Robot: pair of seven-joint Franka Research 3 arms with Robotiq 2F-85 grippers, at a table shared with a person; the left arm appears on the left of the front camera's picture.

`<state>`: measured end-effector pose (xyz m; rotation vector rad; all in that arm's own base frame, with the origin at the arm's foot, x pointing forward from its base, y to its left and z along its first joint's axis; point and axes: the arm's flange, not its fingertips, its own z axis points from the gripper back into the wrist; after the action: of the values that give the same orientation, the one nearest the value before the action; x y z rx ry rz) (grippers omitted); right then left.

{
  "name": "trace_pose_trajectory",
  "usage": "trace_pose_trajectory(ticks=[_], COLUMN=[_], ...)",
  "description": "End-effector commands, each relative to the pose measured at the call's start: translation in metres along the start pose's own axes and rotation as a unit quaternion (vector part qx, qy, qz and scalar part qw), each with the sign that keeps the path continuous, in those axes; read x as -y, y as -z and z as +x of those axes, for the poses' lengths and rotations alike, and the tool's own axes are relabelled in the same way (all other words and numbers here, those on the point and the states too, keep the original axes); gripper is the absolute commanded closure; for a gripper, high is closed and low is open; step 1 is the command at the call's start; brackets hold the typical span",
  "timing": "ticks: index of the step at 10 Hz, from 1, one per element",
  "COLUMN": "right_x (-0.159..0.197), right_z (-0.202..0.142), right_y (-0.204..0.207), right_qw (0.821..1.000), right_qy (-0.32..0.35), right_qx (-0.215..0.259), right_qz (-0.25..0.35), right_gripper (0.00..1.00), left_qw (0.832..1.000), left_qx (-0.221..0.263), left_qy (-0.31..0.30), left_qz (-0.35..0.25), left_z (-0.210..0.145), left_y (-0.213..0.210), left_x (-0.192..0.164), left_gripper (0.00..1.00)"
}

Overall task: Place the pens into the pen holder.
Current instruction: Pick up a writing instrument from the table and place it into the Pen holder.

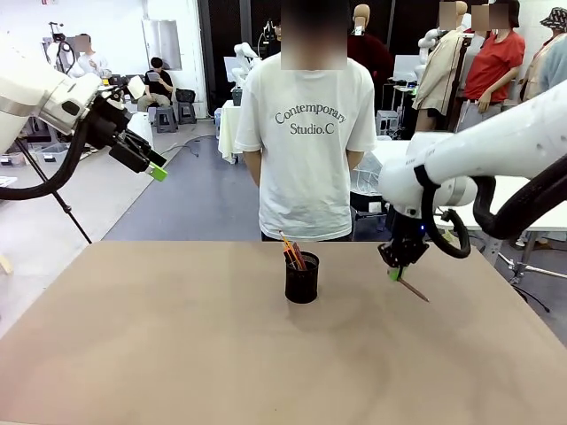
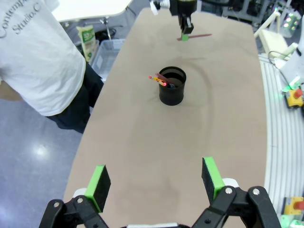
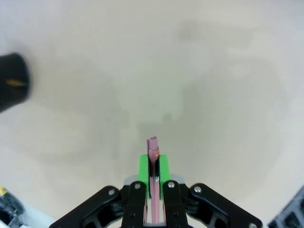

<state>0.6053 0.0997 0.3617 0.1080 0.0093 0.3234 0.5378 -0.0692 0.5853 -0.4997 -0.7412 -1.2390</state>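
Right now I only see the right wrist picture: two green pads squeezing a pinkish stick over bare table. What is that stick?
Observer: A dark red pen. The right gripper is shut on it, low at the table, with the pen angled down to the surface.
Operator: There's a dark blur at my left edge. What is it?
Observer: The pen holder, a black mesh cup standing mid-table, in front of a person in a white T-shirt.
Operator: Is anything in it?
Observer: Yes, several pens already lean inside, tips poking above the rim.
Operator: And the other arm?
Observer: The left gripper hangs open, raised high off to the side.
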Motion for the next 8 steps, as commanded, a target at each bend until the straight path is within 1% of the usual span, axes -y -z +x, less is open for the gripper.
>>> trace_pose_trajectory(ticks=[1, 2, 3, 4, 5, 6, 7, 8], right_x=[-0.006, -0.011, -0.013, -0.017, -0.02, -0.019, -0.014, -0.005], right_z=[0.002, 0.002, -0.001, -0.003, -0.007, -0.01, -0.01, -0.003], right_y=[-0.04, -0.061, -0.086, -0.104, -0.119, -0.131, -0.139, -0.146], right_qw=[0.998, 0.993, 0.978, 0.966, 0.948, 0.914, 0.873, 0.832], right_qy=[-0.016, -0.022, -0.042, -0.053, -0.094, -0.173, -0.224, -0.222], right_qx=[0.013, 0.052, 0.091, 0.117, 0.14, 0.179, 0.209, 0.257], right_qz=[0.063, 0.107, 0.183, 0.224, 0.268, 0.32, 0.381, 0.439], right_gripper=[1.0, 1.0, 1.0, 1.0, 1.0, 1.0, 1.0, 1.0], left_qw=[1.0, 1.0, 1.0, 1.0, 1.0, 1.0, 1.0, 1.0], left_qx=[-0.001, -0.001, -0.001, -0.001, -0.001, -0.001, -0.001, -0.001], left_qy=[0.006, 0.006, 0.006, 0.006, 0.006, 0.006, 0.006, 0.006], left_qz=[0.002, 0.002, 0.002, 0.002, 0.002, 0.002, 0.002, 0.002], left_z=[-0.001, -0.001, -0.001, -0.001, -0.001, -0.001, -0.001, -0.001], left_y=[-0.002, -0.002, -0.002, -0.002, -0.002, -0.002, -0.002, -0.002], left_x=[-0.002, -0.002, -0.002, -0.002, -0.002, -0.002, -0.002, -0.002], left_gripper=[0.0, 0.0, 0.0, 0.0, 0.0, 0.0, 0.0, 0.0])
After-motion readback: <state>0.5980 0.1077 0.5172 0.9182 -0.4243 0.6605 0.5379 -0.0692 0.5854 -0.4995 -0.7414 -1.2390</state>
